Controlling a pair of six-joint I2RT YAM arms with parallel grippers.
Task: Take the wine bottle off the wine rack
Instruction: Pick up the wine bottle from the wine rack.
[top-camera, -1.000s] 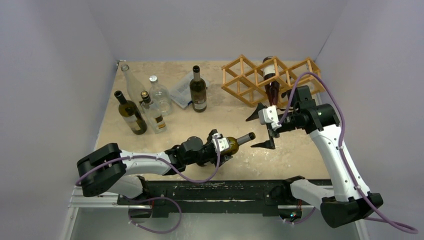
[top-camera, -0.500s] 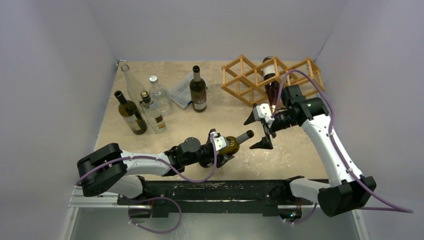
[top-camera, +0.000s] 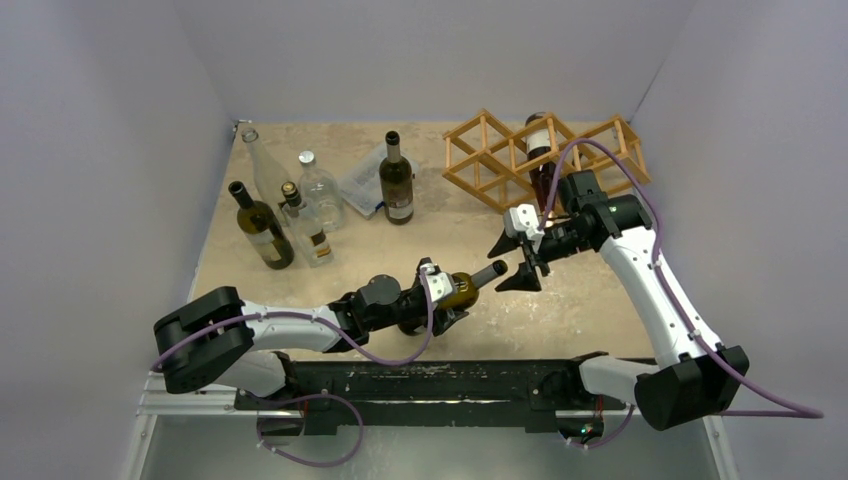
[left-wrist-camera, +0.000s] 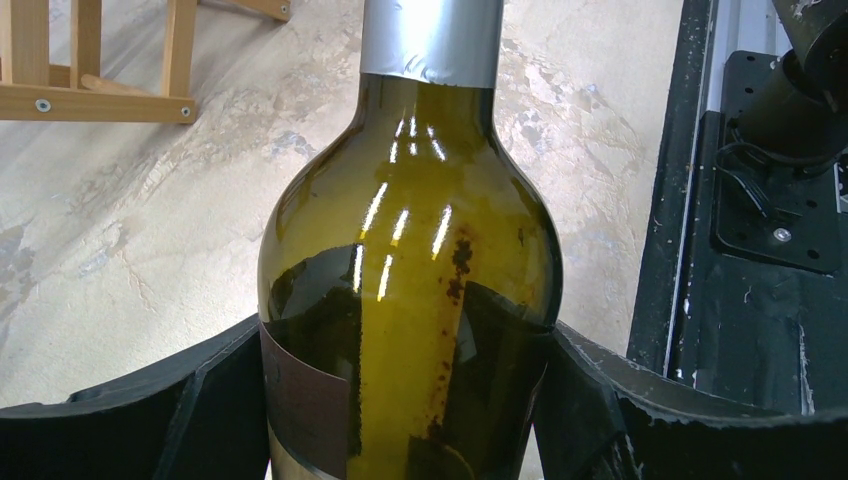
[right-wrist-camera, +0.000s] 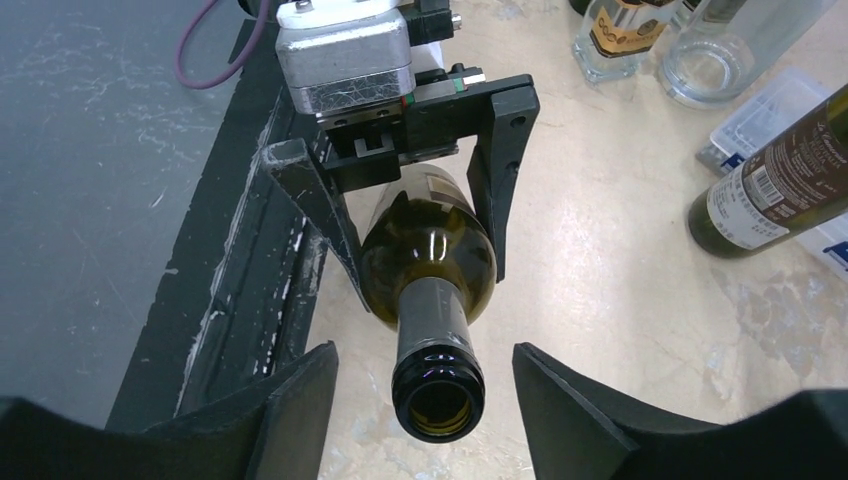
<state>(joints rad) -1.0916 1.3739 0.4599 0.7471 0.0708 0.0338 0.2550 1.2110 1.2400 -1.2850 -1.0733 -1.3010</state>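
A green wine bottle (top-camera: 462, 289) hangs tilted above the table, its neck pointing up and right, and my left gripper (top-camera: 441, 296) is shut on its body. In the left wrist view both black fingers (left-wrist-camera: 130, 420) press the bottle's (left-wrist-camera: 410, 260) sides. My right gripper (top-camera: 505, 262) is open, one finger on each side of the bottle's neck (right-wrist-camera: 436, 335), with a gap on both sides in the right wrist view. The wooden wine rack (top-camera: 480, 160) stands at the back right, and a dark bottle with a white label (top-camera: 541, 150) lies in one of its cells.
Several bottles stand at the back left (top-camera: 262, 232) (top-camera: 320, 190), and a dark one (top-camera: 397, 182) stands beside a clear plastic box (top-camera: 360, 186). A black rail (top-camera: 430, 382) runs along the near edge. Grey walls enclose the table on three sides.
My right gripper has come down a little by the bottle's neck, and its fingers have narrowed about it. The left arm and its bottle have hardly moved.
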